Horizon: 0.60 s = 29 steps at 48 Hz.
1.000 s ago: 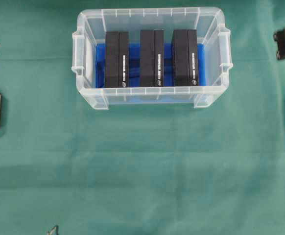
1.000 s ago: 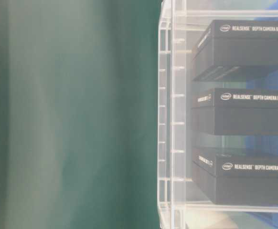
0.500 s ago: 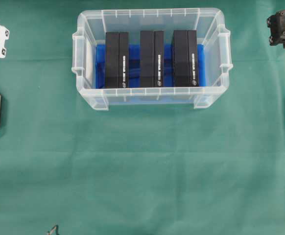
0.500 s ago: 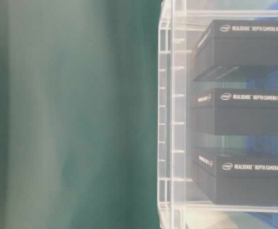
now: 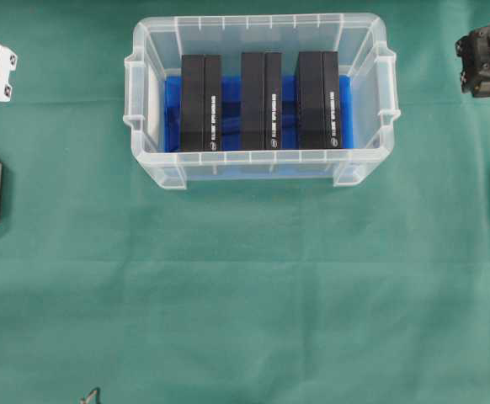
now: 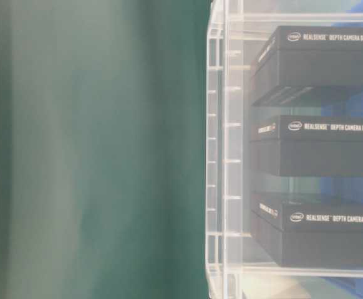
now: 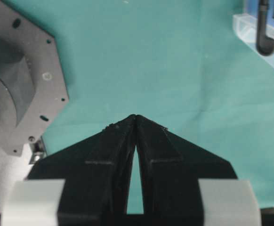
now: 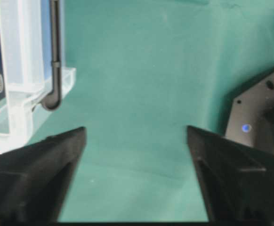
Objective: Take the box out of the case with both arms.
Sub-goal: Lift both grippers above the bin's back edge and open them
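Between the two pincers, well apart from both, sits the case (image 5: 260,99) on the green counter (image 5: 245,286), its long axis running from one arm toward the other. Three black boxes stand in a row inside it on the blue lining: the left box (image 5: 200,103), the middle box (image 5: 261,101) and the right box (image 5: 316,100), each with its long axis across the case, square to the line joining the arms.

At the left edge of the overhead view, the left pincer (image 7: 135,117) has its jaws pressed together at the tips, holding nothing; the case corner lies ahead and to its right in the wrist view. At the right edge, the right pincer (image 8: 136,134) stands wide and empty, with the case wall ahead and to its left.

Neither arm is clearly nearer: both hang just outside the short ends of the case, level with its far half. The left box lies closest to the left pincer, the right box to the right one, and the middle box about evenly between. Which box is meant cannot be told. My judgement is that the reach has barely begun, and the left pincer would need to open before any grasp.
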Tool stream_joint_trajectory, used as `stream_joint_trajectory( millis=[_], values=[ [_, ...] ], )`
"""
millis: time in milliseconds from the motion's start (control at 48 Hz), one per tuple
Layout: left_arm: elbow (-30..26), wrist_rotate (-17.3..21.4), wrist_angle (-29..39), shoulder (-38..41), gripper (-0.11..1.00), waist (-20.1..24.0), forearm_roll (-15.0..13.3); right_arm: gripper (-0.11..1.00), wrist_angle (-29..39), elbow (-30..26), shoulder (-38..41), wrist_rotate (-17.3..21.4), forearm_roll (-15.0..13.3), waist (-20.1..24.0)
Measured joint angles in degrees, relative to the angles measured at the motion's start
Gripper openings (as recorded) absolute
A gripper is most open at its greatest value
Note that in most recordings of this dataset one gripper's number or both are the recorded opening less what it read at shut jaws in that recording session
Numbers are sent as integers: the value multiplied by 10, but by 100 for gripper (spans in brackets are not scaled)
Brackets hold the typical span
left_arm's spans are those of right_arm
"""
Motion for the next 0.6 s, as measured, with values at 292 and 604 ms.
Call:
stream_joint_trajectory(
  millis=[292,604],
  values=[
    [24,-2,-2,-12,79,-13,0,94,7,0,0,4,-28,5],
    [26,-15,-4,-11,86,-20,4,94,6,1,1,25,-28,4]
  ],
)
